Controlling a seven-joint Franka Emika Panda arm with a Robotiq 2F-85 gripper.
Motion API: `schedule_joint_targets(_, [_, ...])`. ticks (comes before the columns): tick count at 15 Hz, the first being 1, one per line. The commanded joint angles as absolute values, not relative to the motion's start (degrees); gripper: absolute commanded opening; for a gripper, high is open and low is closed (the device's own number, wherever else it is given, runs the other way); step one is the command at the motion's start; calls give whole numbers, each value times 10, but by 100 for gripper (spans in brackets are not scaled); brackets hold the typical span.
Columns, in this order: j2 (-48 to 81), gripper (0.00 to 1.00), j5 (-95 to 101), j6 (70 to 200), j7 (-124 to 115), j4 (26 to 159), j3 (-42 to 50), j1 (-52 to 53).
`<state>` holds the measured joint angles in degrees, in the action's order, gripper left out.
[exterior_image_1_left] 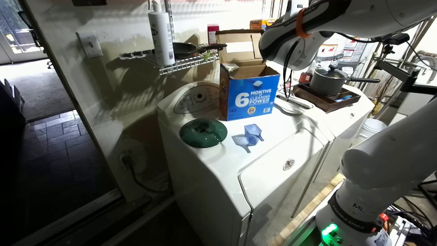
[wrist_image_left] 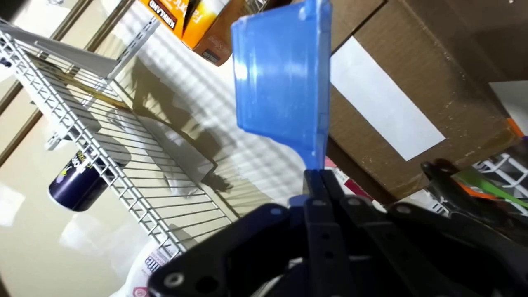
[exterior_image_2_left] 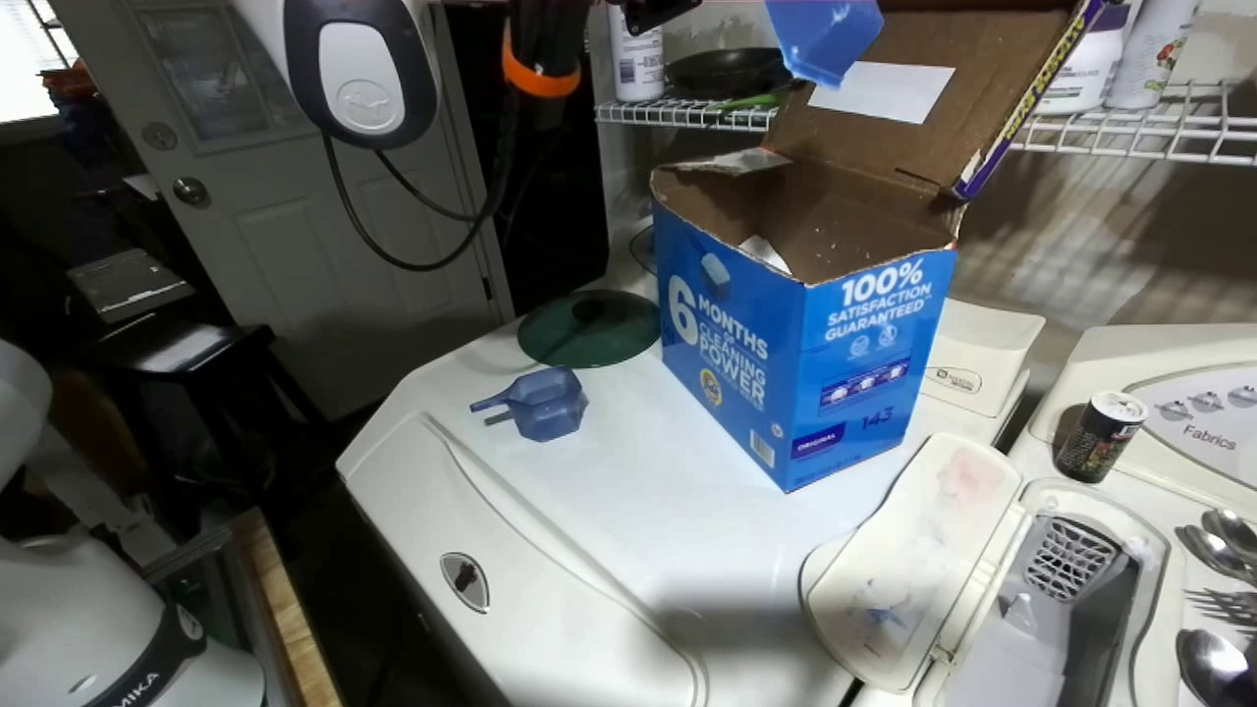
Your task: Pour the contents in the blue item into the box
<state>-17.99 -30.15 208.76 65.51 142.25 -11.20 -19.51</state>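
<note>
Wrist view: gripper (wrist_image_left: 323, 177) pinches the handle of a light-blue plastic scoop (wrist_image_left: 280, 78) between its fingertips; contents not discernible. In an exterior view the scoop shows higher than the mouth of the cardboard box (exterior_image_2_left: 874, 344), overlapping its raised flap; whether directly over the opening, cannot tell. Box upright on white laundry machine (exterior_image_2_left: 628, 491). In both exterior views a second blue scoop (exterior_image_2_left: 548, 403) rests on the machine near a round green lid (exterior_image_2_left: 589, 334).

Glare flecks the blue scoop (wrist_image_left: 280, 82); striped shadows cross the wall (exterior_image_1_left: 111, 89).
</note>
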Motion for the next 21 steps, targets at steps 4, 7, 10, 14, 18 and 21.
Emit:
schedule_joint_targets(4, [-197,1,-267,2039,603,1415,-71,-160])
schedule_joint_targets(7, [-239,1,-183,1954,472,1415,-7,-113])
schedule_joint_targets(10, [-286,1,-189,1942,450,1416,127,41])
schedule_joint_targets(14, [-349,1,-218,1932,425,1423,231,141])
schedule_joint_targets(18, [-395,1,-231,1920,396,1431,321,202])
schedule_joint_targets(21, [-436,1,-235,1911,379,1445,382,248])
